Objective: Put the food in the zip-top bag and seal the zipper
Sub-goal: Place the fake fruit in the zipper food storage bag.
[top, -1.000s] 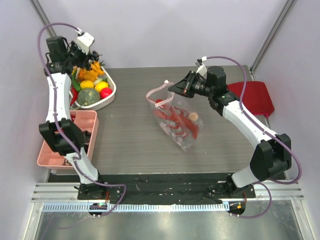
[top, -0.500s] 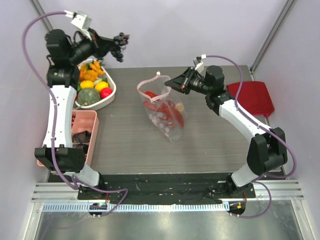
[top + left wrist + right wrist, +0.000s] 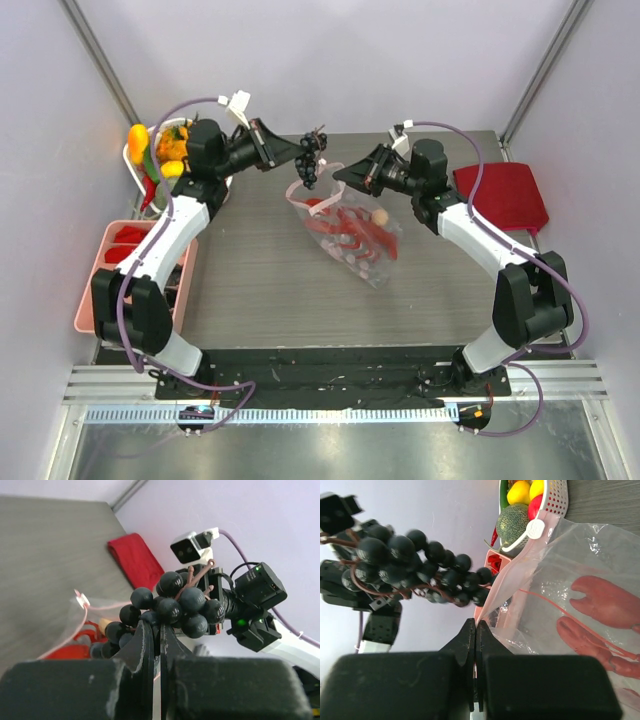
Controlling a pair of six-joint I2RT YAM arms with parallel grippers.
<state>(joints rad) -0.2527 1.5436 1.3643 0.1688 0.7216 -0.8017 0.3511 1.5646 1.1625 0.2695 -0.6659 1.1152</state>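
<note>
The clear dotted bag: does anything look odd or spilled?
Nothing spilled. The clear pink-dotted plastic bag slumps askew, pinched at its mouth by the right gripper; the red toy lobster sits inside. The left gripper holds dark toy grapes at its mouth.

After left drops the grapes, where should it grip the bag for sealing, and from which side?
Probably the free end of the zipper, opposite the right gripper's pinch. Come from the left, jaws across the strip: it is thin, flat and raised.
</note>
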